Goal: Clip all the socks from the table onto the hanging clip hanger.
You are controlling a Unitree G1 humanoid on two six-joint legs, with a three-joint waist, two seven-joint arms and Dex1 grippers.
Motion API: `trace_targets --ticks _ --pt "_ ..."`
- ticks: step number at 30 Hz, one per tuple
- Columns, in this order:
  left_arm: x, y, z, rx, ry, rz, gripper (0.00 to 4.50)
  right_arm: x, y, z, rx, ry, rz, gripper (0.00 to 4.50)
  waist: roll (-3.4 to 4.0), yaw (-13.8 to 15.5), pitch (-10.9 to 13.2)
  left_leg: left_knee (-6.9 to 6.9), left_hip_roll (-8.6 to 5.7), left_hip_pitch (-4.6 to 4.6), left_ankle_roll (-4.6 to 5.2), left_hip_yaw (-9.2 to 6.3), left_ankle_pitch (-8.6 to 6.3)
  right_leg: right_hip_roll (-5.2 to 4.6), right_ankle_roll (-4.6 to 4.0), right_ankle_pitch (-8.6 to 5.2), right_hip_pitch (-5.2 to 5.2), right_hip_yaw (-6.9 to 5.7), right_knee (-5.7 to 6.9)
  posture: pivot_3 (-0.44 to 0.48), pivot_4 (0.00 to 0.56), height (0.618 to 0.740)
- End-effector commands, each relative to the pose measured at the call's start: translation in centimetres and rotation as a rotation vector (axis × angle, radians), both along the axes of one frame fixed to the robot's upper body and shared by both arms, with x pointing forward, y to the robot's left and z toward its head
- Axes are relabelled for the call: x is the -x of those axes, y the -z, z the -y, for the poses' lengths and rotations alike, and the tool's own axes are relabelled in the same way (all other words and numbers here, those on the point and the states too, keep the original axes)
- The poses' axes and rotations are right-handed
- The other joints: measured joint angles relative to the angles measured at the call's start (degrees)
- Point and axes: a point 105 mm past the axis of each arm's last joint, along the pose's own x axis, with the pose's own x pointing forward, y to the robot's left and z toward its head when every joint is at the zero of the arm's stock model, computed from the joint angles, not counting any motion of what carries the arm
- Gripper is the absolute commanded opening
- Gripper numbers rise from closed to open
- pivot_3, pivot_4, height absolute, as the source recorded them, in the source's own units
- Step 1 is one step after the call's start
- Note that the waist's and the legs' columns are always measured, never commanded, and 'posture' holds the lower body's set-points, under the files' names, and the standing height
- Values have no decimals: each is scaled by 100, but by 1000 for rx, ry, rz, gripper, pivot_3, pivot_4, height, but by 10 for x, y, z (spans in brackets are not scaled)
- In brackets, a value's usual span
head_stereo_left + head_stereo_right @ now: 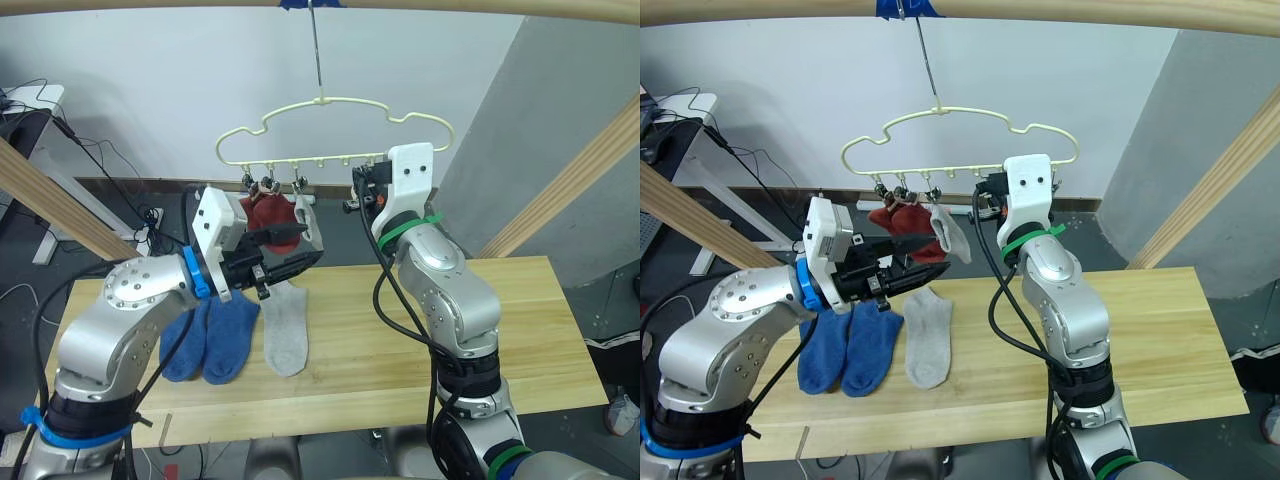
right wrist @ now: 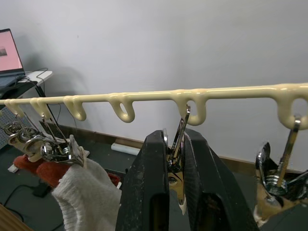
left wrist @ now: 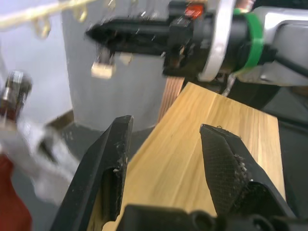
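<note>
The cream clip hanger [image 1: 330, 103] hangs from a wooden pole above the table [image 1: 540, 330]. Two rust red socks [image 1: 268, 215] and one light grey sock [image 1: 948, 232] hang from its left clips. On the table lie two blue socks [image 1: 210, 340] side by side, with a light grey sock [image 1: 285, 330] to their right. My right gripper [image 2: 175, 154] is raised to the hanger bar and shut on a metal clip [image 2: 179, 134]. In front of the hung socks, my left gripper [image 3: 166, 126] hovers over the table, open and empty.
Wooden poles frame the scene: one across the top [image 1: 450, 8], one slanting at the left [image 1: 60, 205], one at the right [image 1: 580, 180]. A desk [image 1: 30, 100] and floor cables [image 1: 120, 165] lie beyond the table's left end.
</note>
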Motion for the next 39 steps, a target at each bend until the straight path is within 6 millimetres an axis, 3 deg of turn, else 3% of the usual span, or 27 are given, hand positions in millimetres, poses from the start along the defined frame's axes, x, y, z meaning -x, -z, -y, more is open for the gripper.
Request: trace_targets --ticks 1,6,8,10,13,17,22,29,37,39 --pt "6 12 -9 16 -90 -46 2444 3 -15 1 -23 4 61 83 0 8 0 0 0 -1 0 -2 0 0 0 0 -1 -2 0 -124 261 740" --pt "1 63 -36 104 -519 -134 3559 3 -14 1 -18 -4 56 83 0 18 -2 1 -6 3 0 5 0 -12 0 0 0 3 6 -120 272 740" --pt "4 91 -38 82 -600 -204 4166 4 -14 0 -17 -10 54 83 -1 22 -2 2 -6 1 0 4 0 -14 -1 0 0 -1 9 -120 272 740" --pt "5 109 -35 72 -625 -261 4500 4 -13 -1 -16 -14 51 83 -1 33 -2 2 -6 3 3 -1 2 -12 -1 1 0 -7 18 -121 275 740" --pt "-6 124 -31 43 -637 -278 4500 5 -12 -2 -8 -27 46 83 -1 40 -2 3 -7 4 14 -1 10 -12 -8 5 -1 -10 28 -124 277 740" --pt "-30 131 -45 32 -721 -266 4500 6 -12 -3 -4 -33 42 83 -2 30 -3 3 -6 7 34 -2 23 -6 -23 15 -1 -11 33 -134 278 740" --pt "-54 137 -49 31 -746 -306 4500 7 -10 -4 4 -40 34 83 -2 15 -3 1 -2 8 41 -7 27 4 -29 19 -3 -12 34 -142 277 740" --pt "-55 142 -30 13 -718 -331 4500 8 -9 -5 7 -42 30 83 -3 10 -3 -2 -2 3 42 -4 27 1 -29 19 -4 -10 24 -157 273 740" --pt "-53 162 -34 -67 -785 -419 4500 8 -8 -5 6 -43 24 83 -3 1 -3 -3 -2 6 41 -6 27 2 -29 19 -5 -11 33 -163 272 740" --pt "-53 164 -36 -79 -803 -427 4118 9 -8 -5 1 -45 21 83 -3 0 -4 -3 -2 6 41 -5 28 2 -29 19 -5 -11 32 -163 268 740"
